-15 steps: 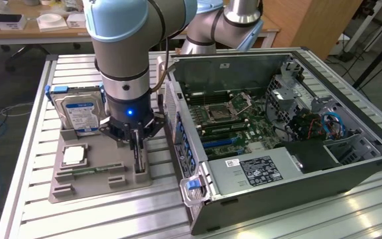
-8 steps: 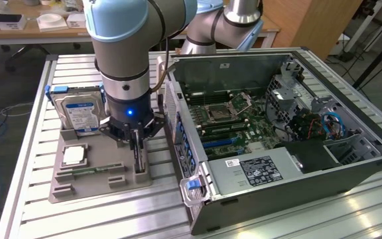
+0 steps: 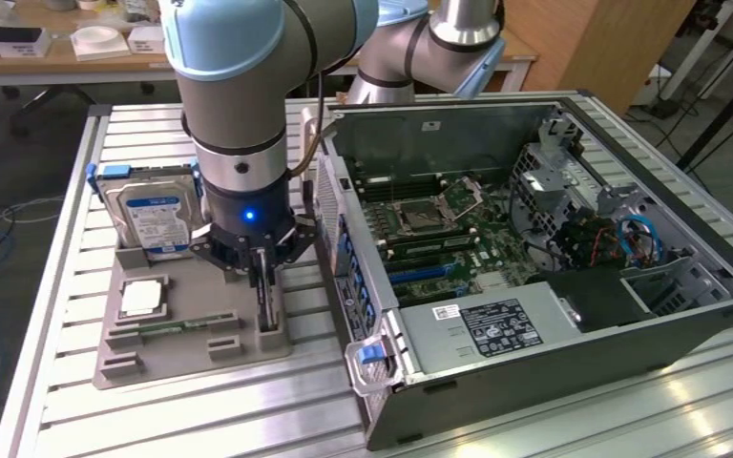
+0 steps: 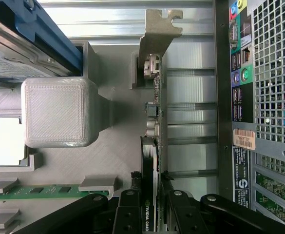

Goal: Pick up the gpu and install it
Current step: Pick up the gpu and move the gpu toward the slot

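The gpu (image 4: 152, 146) stands on its long edge in a slot of the grey printed fixture tray (image 4: 108, 161), its silver end bracket (image 4: 157, 29) at the far end from the wrist camera and its black cooler face turned sideways. Keeping it upright this way leaves both flat faces free to be taken from above. The claw (image 4: 151, 214) has one finger on each face of the card, set narrow and, as far as I can judge, clamped on it. In the exterior view the claw (image 3: 264, 277) points straight down over the gpu (image 3: 266, 296), whose lower edge looks seated in its slot, so the card does not appear lifted yet.

The same tray (image 3: 150, 358) holds the other parts, each in its own cradle. A hard drive with blue rails (image 3: 150, 215) stands on edge at the back. A processor chip (image 3: 141, 298) lies flat, and a RAM stick (image 3: 169, 327) lies in a shallow channel. All are apart from the card.

Just beside the tray, toward the exterior view's right, the open computer case (image 3: 533, 286) lies on its side. Its motherboard (image 3: 456, 229) faces up, which leaves the slots reachable from overhead. Tray and case both rest on the slatted aluminium counter (image 3: 214, 420).
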Tool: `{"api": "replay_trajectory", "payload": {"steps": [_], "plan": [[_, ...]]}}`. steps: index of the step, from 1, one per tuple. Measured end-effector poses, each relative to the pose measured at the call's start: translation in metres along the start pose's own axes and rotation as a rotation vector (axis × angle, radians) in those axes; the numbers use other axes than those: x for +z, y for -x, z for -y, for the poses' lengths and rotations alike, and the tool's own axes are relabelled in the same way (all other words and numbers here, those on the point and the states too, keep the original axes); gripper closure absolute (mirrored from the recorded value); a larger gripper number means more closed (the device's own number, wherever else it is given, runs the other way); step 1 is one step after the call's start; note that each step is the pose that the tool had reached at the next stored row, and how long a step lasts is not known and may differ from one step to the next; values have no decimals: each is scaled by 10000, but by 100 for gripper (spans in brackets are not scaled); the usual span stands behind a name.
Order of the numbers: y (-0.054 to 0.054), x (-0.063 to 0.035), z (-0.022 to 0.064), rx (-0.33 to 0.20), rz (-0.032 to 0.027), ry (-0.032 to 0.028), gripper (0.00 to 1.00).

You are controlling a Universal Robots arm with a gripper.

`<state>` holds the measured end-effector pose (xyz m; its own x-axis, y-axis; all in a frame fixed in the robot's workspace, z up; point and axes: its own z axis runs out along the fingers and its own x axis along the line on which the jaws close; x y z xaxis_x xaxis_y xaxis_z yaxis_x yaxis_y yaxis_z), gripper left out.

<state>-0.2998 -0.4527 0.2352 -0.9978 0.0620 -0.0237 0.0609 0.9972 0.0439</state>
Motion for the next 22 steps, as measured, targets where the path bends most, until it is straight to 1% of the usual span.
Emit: {"api": "replay_trajectory", "payload": {"steps": [10, 12, 19, 22], "plan": [[1, -2, -1, 0, 3, 3, 74], [1, -28, -1, 0, 1, 0, 74], [5, -228, -10, 0, 0, 1, 74], [8, -353, -15, 0, 0, 0, 74]]}}
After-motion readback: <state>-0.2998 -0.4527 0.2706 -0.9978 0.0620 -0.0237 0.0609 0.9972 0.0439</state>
